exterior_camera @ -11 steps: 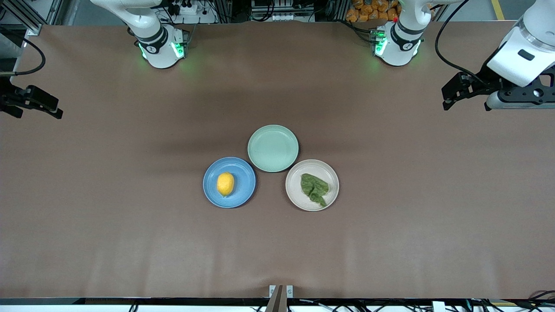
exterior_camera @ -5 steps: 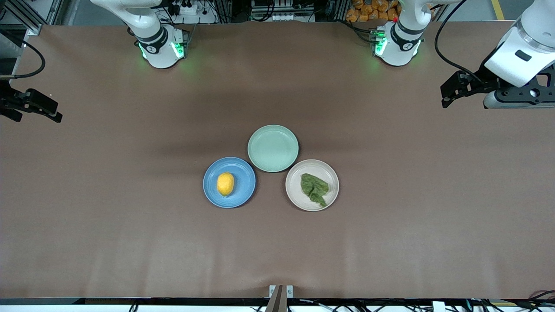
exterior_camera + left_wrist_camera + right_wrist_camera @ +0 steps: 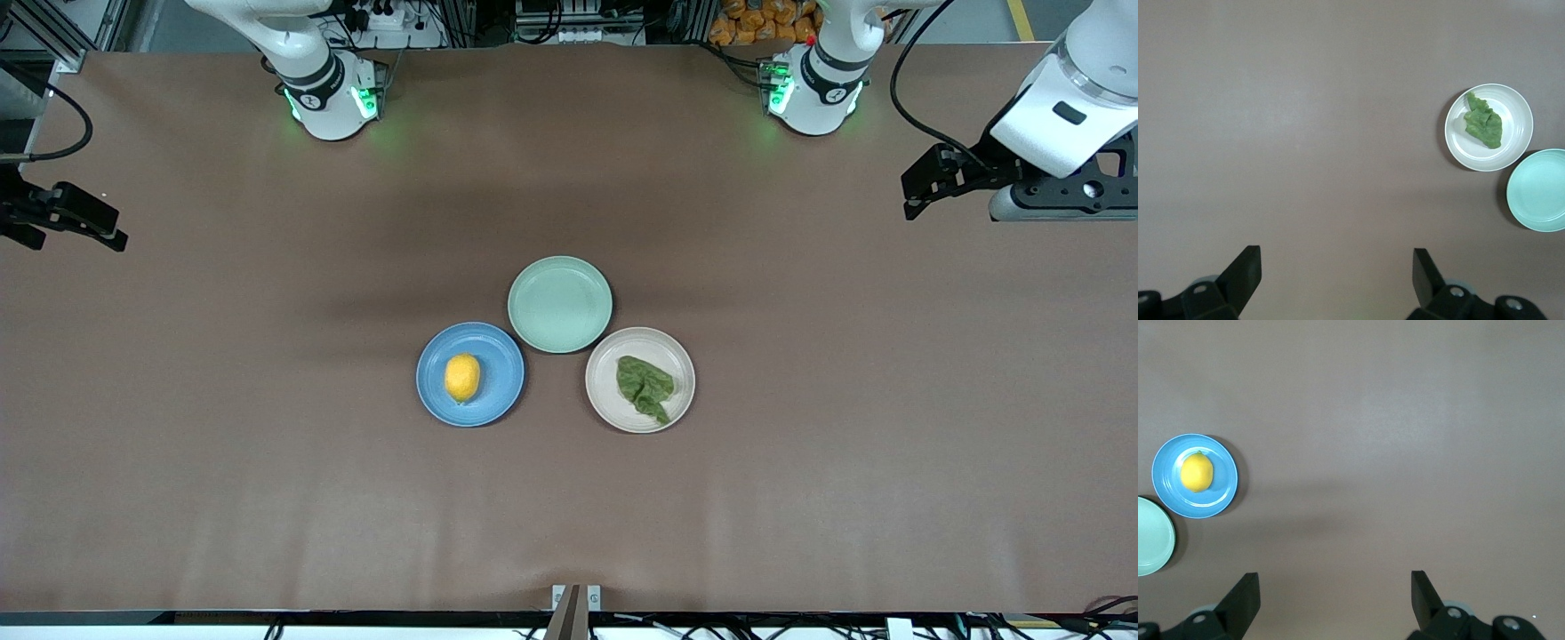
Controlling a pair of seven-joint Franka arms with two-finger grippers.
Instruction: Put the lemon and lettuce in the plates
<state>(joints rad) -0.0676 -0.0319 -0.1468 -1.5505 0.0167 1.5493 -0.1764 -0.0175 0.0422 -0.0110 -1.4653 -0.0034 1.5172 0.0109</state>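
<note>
The lemon point(image 3: 462, 377) sits on the blue plate point(image 3: 494, 404), the lettuce point(image 3: 645, 387) on the cream plate point(image 3: 607, 402). Job looks done, so the left gripper point(image 3: 1335, 270) and the right gripper point(image 3: 1335, 590) hang open and empty over the table ends.

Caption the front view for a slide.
Lemon on blue plate, lettuce on beige plate, mint plate bare.

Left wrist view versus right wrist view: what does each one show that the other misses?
Only the left wrist view shows the lettuce lying in the beige plate, with the open left gripper over bare table. Only the right wrist view shows the lemon in the blue plate and the open right gripper. Both show the mint-green plate.
</note>
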